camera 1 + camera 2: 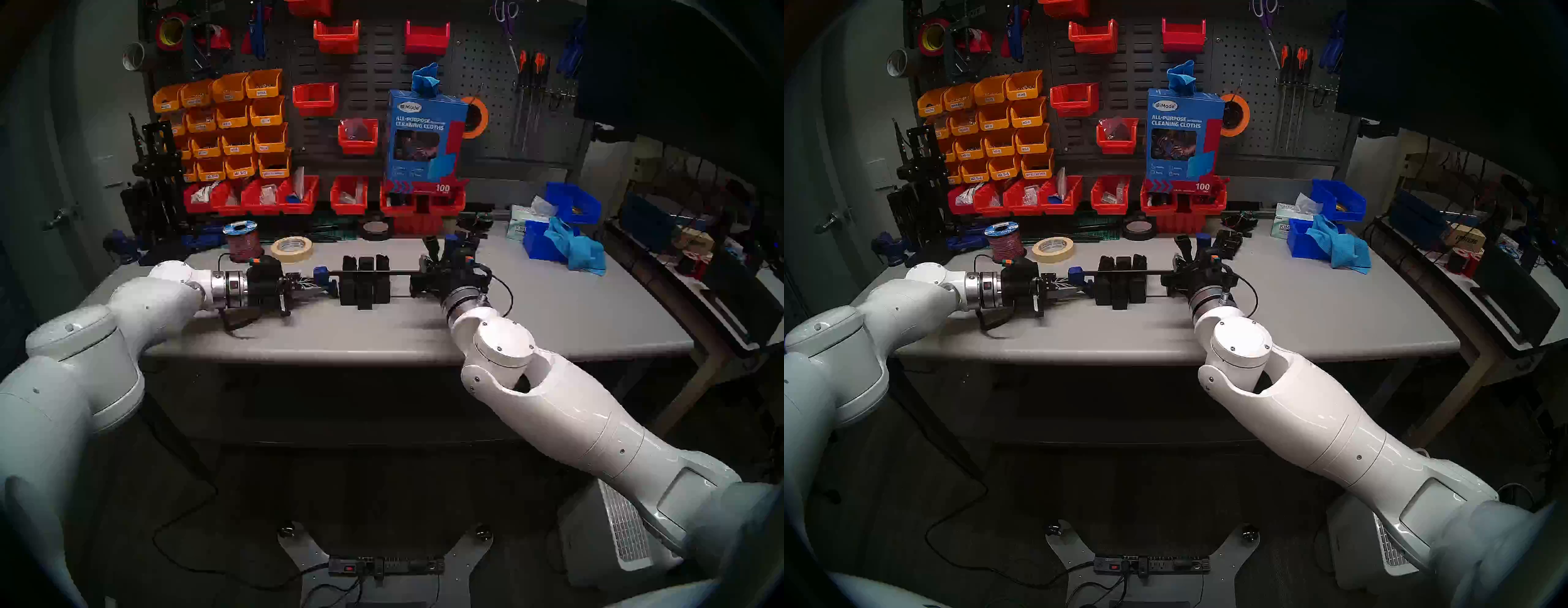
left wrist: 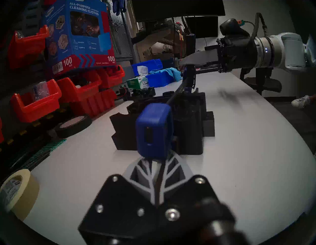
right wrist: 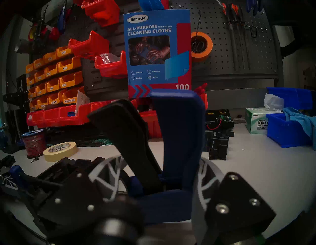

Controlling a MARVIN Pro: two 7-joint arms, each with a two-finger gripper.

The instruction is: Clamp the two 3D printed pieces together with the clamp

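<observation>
We see the clamp [image 1: 373, 272] lying across the middle of the grey table [image 1: 551, 322], its thin black bar running left to right over the two 3D printed pieces [image 1: 365, 282], which stand on the table under the bar. The left gripper [image 1: 316, 285] is pinched narrow next to the clamp's blue end cap [image 2: 153, 130]; in the left wrist view its ribbed fingers [image 2: 172, 172] meet just below the cap. The right gripper [image 3: 160, 172] is closed around the clamp's handle, with the black trigger [image 3: 123, 133] and blue grip [image 3: 179, 130] sticking up between its fingers.

Containers: yellow bins [image 1: 229, 123] on the back wall, labelled, contents too small to tell. Red bins [image 1: 254, 197] along the wall's foot hold clear plastic bags. A blue box of cleaning cloths [image 1: 424, 136] sits on the red bins, a blue cloth poking out of its top. To the right, blue bins [image 1: 547, 242] with a light blue cloth [image 1: 581, 250] draped over the near one, and a tissue box [image 1: 519, 223] beside them. A masking tape roll [image 1: 292, 248] and a wire spool [image 1: 241, 242] sit back left.
</observation>
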